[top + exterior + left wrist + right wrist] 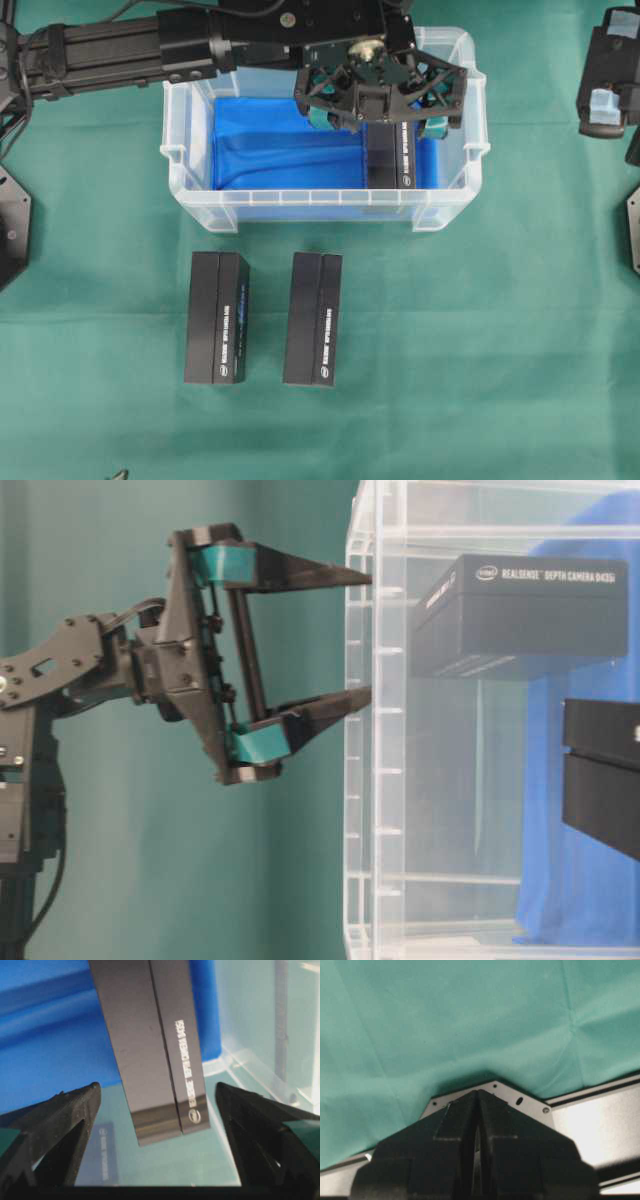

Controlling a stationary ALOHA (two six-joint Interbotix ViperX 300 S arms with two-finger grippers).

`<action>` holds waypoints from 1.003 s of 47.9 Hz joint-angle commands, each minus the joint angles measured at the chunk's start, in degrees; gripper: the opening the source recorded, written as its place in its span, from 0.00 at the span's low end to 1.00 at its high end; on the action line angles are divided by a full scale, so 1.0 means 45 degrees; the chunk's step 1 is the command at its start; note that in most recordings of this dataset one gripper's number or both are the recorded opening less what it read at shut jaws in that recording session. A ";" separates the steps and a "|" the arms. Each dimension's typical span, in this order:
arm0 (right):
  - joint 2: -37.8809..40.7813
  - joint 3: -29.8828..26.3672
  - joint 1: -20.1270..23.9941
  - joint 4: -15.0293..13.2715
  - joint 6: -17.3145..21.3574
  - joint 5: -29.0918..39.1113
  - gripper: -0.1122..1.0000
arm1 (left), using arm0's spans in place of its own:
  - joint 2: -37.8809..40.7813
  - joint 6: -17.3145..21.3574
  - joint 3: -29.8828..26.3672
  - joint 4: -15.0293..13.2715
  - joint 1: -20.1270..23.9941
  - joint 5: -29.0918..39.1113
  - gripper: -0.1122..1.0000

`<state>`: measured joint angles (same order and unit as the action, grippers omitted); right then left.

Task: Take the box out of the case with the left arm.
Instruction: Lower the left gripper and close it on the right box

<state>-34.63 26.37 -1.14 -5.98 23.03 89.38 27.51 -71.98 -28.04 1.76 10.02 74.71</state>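
Left gripper (378,100) spread wide above 1 box (390,155) in the case (190,170).
Inside the case, at its right end on blue lining: 1 black box, untouched. On the green cloth (480,340) outside: 2 boxes (216,317) side by side. Right gripper (477,1125) pressed together, parked apart.
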 commanded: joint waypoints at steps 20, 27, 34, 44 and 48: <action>-0.0059 -0.0117 0.0000 0.0039 0.0020 -0.0020 0.11 | -0.0371 -0.0742 0.1094 0.0312 0.0059 -0.1602 0.98; -0.0059 -0.0117 0.0000 0.0020 0.0020 -0.0020 0.11 | -0.0293 -0.0781 0.1328 0.0312 0.0059 -0.2051 0.98; -0.0059 -0.0117 0.0000 0.0078 0.0020 -0.0020 0.11 | -0.0059 -0.0898 0.1348 0.0332 0.0078 -0.2598 0.98; -0.0059 -0.0117 0.0000 0.0156 0.0020 -0.0020 0.11 | 0.0293 -0.0898 0.1367 0.0332 0.0020 -0.2656 0.98; -0.0059 -0.0117 0.0000 0.0137 0.0000 -0.0059 0.11 | 0.0371 -0.0898 0.1406 0.0332 -0.0020 -0.2656 0.98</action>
<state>-34.63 26.37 -1.14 -5.36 23.03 89.38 30.15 -76.03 -21.18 2.99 10.20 63.11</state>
